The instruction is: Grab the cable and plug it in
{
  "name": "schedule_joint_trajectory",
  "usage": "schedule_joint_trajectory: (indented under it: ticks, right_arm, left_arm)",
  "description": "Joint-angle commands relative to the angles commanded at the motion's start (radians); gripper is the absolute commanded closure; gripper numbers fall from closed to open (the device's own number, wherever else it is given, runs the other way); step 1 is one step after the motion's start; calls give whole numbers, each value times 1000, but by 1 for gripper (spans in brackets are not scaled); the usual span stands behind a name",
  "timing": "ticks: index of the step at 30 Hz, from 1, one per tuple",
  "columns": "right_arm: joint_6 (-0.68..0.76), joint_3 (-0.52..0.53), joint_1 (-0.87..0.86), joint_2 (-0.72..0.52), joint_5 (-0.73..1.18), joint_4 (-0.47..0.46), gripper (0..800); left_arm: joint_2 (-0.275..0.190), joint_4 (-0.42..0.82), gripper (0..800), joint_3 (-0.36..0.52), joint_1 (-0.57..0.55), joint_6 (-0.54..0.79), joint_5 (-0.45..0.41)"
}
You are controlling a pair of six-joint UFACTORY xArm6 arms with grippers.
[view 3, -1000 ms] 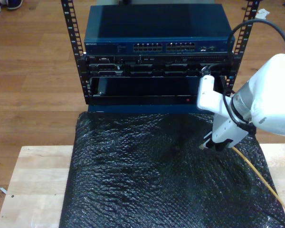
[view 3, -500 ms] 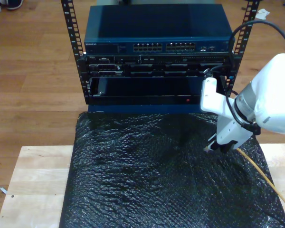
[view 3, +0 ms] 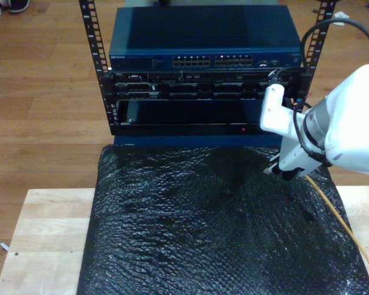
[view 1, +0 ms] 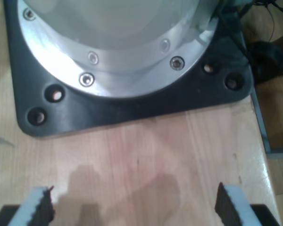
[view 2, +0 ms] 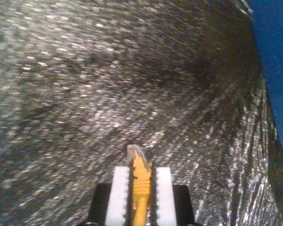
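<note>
My second gripper (view 2: pixel 140 188) has its jaws clamped on the yellow-orange network cable (view 2: pixel 140 181), the clear plug (view 2: pixel 134 153) poking just past them above the black bubble wrap (view 2: pixel 85 94). My first gripper (view 1: pixel 132 207) has its jaws spread wide over the wooden counter (view 1: pixel 132 155).

A bubble-wrap sheet (view 3: pixel 197 227) lay on the surface (view 3: pixel 43 239), with the rack (view 3: pixel 203 74) behind it. My second hand (view 3: pixel 277 173) hung above the sheet at the exterior view's right, the cable (view 3: pixel 338 215) trailing from it toward that view's lower right corner.
</note>
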Motion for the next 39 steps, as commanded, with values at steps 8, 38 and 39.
schedule_joint_trajectory:
  ticks: [8,38,39]
  right_arm:
    - [-5,17,32,-6,-161,-3,800]
    - [-12,-75,91,101,-687,-204,800]
    - [-12,-71,89,114,-724,-206,800]
  left_arm:
    - [0,0,0,0,0,0,-2]
    - [0,0,0,0,0,0,-2]
    - [0,0,0,0,0,0,-2]
